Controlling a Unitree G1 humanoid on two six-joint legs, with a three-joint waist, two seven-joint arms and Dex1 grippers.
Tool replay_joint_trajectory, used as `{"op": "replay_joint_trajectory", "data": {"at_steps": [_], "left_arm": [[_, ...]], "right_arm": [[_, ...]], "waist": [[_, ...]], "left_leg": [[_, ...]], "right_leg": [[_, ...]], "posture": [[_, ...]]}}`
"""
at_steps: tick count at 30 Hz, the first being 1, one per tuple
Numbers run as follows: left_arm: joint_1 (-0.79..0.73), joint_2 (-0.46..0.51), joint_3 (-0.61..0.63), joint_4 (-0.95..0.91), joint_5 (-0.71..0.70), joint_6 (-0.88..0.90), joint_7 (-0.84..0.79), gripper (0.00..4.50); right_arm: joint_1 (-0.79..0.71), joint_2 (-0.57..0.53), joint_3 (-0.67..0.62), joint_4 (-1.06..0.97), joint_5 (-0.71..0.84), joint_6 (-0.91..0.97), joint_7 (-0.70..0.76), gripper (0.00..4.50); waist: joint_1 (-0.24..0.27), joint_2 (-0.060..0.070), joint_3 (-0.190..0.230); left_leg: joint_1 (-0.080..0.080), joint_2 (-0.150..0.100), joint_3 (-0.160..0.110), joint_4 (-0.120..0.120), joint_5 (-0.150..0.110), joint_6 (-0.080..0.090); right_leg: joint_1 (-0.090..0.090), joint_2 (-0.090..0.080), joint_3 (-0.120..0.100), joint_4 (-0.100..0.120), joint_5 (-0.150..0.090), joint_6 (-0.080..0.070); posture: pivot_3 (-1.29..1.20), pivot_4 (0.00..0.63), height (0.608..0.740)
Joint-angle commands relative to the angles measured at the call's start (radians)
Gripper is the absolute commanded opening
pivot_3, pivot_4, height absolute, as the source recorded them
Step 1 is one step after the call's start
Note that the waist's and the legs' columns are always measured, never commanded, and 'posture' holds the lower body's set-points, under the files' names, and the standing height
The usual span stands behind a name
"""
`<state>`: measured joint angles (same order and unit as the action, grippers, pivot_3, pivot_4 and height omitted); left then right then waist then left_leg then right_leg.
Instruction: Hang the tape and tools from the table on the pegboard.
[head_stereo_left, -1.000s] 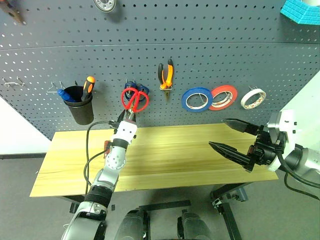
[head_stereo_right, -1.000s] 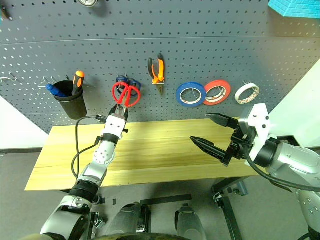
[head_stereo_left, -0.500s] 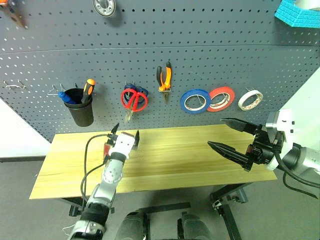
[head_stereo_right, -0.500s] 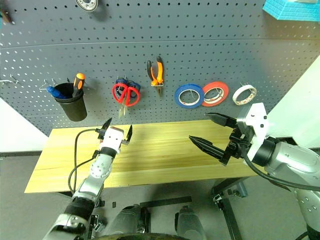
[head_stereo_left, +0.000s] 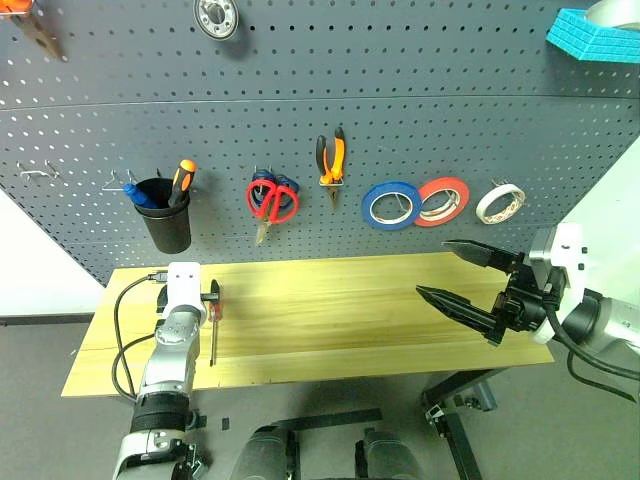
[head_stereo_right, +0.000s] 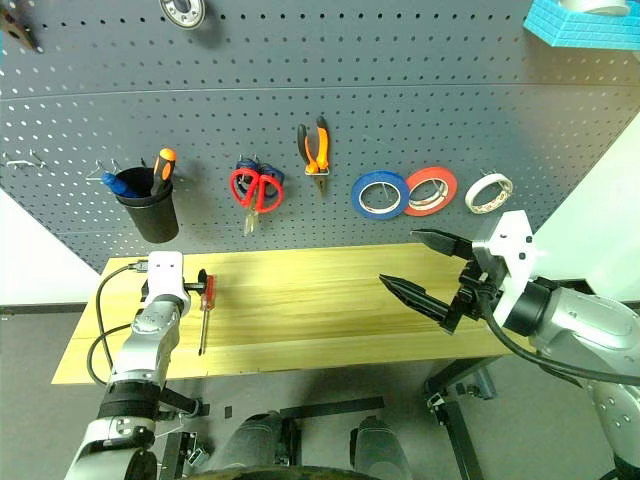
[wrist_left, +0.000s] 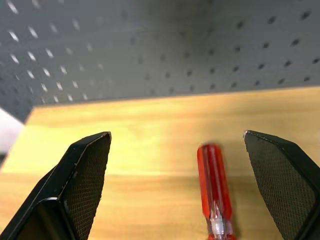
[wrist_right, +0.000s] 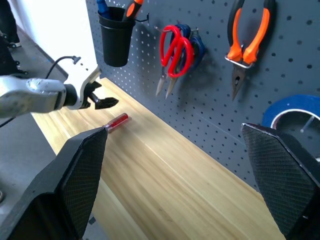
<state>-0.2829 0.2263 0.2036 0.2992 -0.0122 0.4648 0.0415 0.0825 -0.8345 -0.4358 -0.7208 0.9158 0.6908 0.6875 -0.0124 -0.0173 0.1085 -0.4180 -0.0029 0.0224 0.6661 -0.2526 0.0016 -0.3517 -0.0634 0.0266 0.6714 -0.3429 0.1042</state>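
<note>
A thin red-handled screwdriver (head_stereo_left: 214, 312) lies on the wooden table (head_stereo_left: 350, 310) near its left end. My left gripper (wrist_left: 175, 137) is open just above the table. In the left wrist view the red handle (wrist_left: 212, 185) lies between the open fingers, closer to one of them and untouched. On the pegboard (head_stereo_left: 450, 120) hang the red scissors (head_stereo_left: 272, 200), the orange-and-black pliers (head_stereo_left: 332, 158) and the cream tape (head_stereo_left: 501, 202). My right gripper (head_stereo_left: 432, 268) hovers open and empty over the table's right end.
A blue tape roll (head_stereo_left: 391, 204) and a red-orange roll (head_stereo_left: 444, 200) hang beside the cream one. A black cup (head_stereo_left: 166, 218) on the board holds an orange and a blue screwdriver. Blue-handled scissors hang behind the red ones. A cable loops off the left wrist.
My left gripper has let go of the red scissors, which stay hanging, opened wide, and dropped down and left to the screwdriver's handle. The right gripper has not moved.
</note>
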Motion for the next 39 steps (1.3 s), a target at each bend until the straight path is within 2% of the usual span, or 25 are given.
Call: {"op": "replay_joint_trajectory", "data": {"at_steps": [1, 6, 12, 19, 27, 39], "left_arm": [[-0.038, -0.005, 0.033, -0.070, -0.052, 0.174, -0.008, 4.44], [-0.051, -0.024, 0.060, -0.120, -0.107, 0.368, -0.009, 4.44], [-0.053, -0.009, 0.070, -0.126, -0.122, 0.435, -0.020, 4.44], [-0.069, 0.028, 0.080, -0.122, -0.138, 0.466, -0.037, 4.44], [-0.077, 0.039, 0.073, -0.116, -0.162, 0.487, -0.074, 4.44], [-0.173, 0.040, 0.076, 0.057, -0.158, 0.426, -0.081, 4.44]], "right_arm": [[0.008, -0.005, -0.015, -0.027, 0.005, -0.012, -0.002, 4.50], [0.038, -0.010, -0.033, -0.046, 0.026, -0.003, -0.004, 4.50], [0.074, -0.037, -0.059, -0.062, 0.064, 0.024, 0.002, 4.50], [0.099, -0.073, -0.095, -0.068, 0.118, 0.061, 0.008, 4.50], [0.131, -0.081, -0.120, -0.097, 0.170, 0.090, -0.013, 4.50], [0.213, -0.097, -0.195, -0.150, 0.253, 0.111, -0.066, 4.50]], "waist": [[-0.001, 0.000, 0.000], [-0.001, -0.001, 0.001], [-0.002, -0.002, 0.004], [-0.005, -0.005, 0.020], [-0.005, -0.004, 0.046], [-0.009, -0.006, 0.081]], "left_leg": [[0.000, 0.000, 0.000, 0.000, 0.000, 0.000], [0.000, 0.000, 0.000, 0.000, 0.000, 0.000], [0.000, 0.000, 0.000, 0.000, 0.000, 0.000], [-0.001, 0.001, 0.000, -0.002, 0.000, 0.000], [-0.009, 0.001, 0.000, -0.005, -0.002, 0.002], [-0.009, 0.001, 0.001, -0.005, -0.003, 0.004]], "right_leg": [[0.000, 0.000, 0.000, 0.000, 0.000, 0.000], [0.000, 0.000, 0.001, 0.000, 0.000, 0.000], [0.000, -0.001, 0.002, -0.001, 0.000, 0.000], [0.000, -0.003, 0.002, -0.004, 0.000, -0.002], [-0.007, -0.005, 0.001, -0.009, 0.000, -0.002], [-0.007, -0.007, 0.000, -0.012, 0.000, -0.002]], "posture": [[-0.06, 0.092, 0.740], [-0.06, 0.111, 0.740], [-0.09, 0.145, 0.740], [-0.10, 0.183, 0.740], [-0.12, 0.212, 0.740], [-0.15, 0.237, 0.740]]}}
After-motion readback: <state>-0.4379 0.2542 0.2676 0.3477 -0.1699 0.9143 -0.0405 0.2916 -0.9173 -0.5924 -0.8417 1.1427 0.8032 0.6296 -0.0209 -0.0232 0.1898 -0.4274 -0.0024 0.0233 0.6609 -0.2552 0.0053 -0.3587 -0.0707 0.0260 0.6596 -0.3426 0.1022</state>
